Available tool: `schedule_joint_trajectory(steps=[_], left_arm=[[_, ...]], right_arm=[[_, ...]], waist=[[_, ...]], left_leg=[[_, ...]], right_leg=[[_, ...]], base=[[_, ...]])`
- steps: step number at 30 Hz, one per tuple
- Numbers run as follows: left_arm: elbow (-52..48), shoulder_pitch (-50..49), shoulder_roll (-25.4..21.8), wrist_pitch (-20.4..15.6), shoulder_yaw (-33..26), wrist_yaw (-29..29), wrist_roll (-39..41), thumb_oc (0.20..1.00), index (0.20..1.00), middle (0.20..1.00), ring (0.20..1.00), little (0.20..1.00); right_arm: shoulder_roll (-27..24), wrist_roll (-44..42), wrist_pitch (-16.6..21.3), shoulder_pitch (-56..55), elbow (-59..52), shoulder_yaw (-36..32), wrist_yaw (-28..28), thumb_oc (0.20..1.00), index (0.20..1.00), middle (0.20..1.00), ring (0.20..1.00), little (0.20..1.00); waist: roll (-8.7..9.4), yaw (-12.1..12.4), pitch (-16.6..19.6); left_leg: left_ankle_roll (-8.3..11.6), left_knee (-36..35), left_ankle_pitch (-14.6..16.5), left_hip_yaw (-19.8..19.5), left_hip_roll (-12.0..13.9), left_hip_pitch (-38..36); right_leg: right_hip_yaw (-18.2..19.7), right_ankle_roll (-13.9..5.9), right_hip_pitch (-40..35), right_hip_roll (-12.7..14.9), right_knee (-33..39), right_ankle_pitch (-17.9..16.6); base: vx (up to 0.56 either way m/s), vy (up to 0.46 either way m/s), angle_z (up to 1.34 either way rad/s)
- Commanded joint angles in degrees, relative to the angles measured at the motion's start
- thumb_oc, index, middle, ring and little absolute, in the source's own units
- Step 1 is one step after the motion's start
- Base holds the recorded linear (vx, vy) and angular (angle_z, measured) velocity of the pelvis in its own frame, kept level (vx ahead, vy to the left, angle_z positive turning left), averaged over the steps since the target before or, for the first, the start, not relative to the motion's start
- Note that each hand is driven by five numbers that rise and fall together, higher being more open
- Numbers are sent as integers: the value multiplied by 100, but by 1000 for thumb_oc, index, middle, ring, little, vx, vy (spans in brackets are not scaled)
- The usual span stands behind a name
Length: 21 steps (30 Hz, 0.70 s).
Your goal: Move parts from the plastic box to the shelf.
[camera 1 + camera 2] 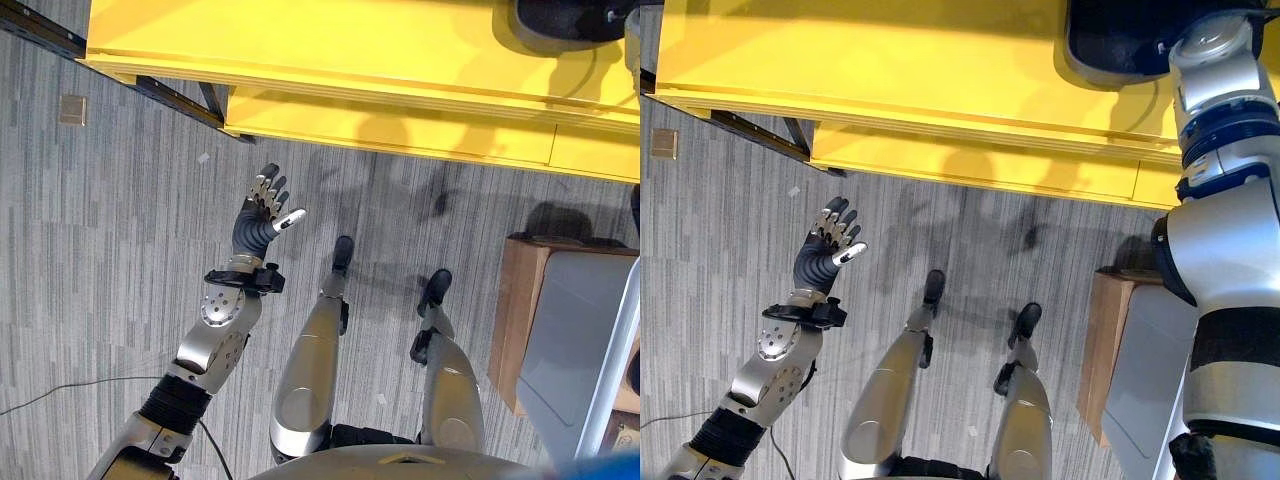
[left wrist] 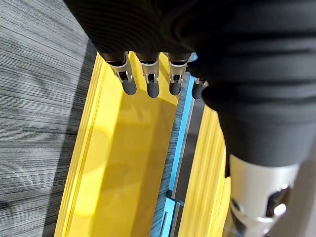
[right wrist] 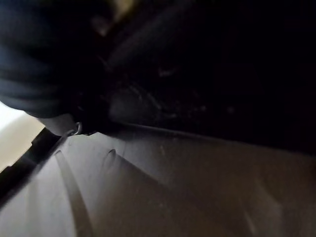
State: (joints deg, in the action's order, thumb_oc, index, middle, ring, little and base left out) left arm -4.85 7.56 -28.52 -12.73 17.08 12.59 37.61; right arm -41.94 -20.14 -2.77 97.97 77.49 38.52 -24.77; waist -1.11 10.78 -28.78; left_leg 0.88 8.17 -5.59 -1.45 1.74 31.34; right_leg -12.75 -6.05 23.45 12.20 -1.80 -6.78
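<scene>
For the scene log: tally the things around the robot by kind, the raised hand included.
yellow shelf: 1
dark bin on the shelf: 1
wooden crate: 1
grey panel by the crate: 1
tan floor plate: 1
left hand, open, holding nothing: 1
Total: 6

Right hand [image 3: 74, 118] hidden (dark interior).
</scene>
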Motion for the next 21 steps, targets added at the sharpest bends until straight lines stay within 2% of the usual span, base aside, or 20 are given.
schedule_joint_trajectory(steps=[1,3,4,5,6,7,21], left_arm=[[-328,-223,-275,-314,119,-3,11,1000,1000,1000,1000,1000],[-336,-208,-283,-317,126,-3,19,1000,1000,1000,1000,1000],[-335,-210,-283,-317,127,-7,25,1000,1000,1000,1000,1000],[-330,-210,-280,-317,131,-3,25,1000,1000,1000,1000,1000],[-335,-201,-282,-320,139,5,32,1000,1000,1000,1000,1000],[-330,-200,-287,-318,143,6,40,1000,1000,1000,1000,1000],[-281,-177,-347,-329,174,-30,110,1000,1000,1000,1000,1000]], right_arm=[[-504,-208,372,581,-206,442,-72,200,200,200,200,200],[-511,-232,370,636,-184,469,-64,200,200,200,200,200],[-520,-252,373,639,-177,465,-68,272,272,272,272,272],[-528,-282,379,649,-176,453,-73,460,460,460,460,460],[-538,-303,381,657,-161,460,-69,784,784,784,784,784],[-529,-327,387,664,-153,459,-82,1000,1000,1000,1000,1000],[-444,-440,394,566,-143,318,-148,1000,1000,1000,1000,1000]], waist=[[214,155,483],[216,158,484],[213,160,485],[213,164,486],[212,165,485],[211,168,481],[208,101,512]], left_leg=[[286,228,152,-160,96,239],[287,234,160,-163,87,245],[288,238,162,-160,85,250],[286,238,163,-165,77,254],[287,242,162,-167,78,257],[290,244,158,-169,78,259],[300,261,168,-169,96,181]], right_leg=[[129,-137,-444,266,-586,767],[117,-135,-448,266,-587,773],[114,-135,-452,266,-584,776],[110,-134,-460,266,-579,777],[114,-133,-467,266,-575,778],[117,-134,-471,268,-573,777],[139,-118,-529,239,-585,820]], base=[[0,0,0],[0,0,0],[0,0,0],[0,0,0],[0,0,0],[0,0,0],[0,0,0]])
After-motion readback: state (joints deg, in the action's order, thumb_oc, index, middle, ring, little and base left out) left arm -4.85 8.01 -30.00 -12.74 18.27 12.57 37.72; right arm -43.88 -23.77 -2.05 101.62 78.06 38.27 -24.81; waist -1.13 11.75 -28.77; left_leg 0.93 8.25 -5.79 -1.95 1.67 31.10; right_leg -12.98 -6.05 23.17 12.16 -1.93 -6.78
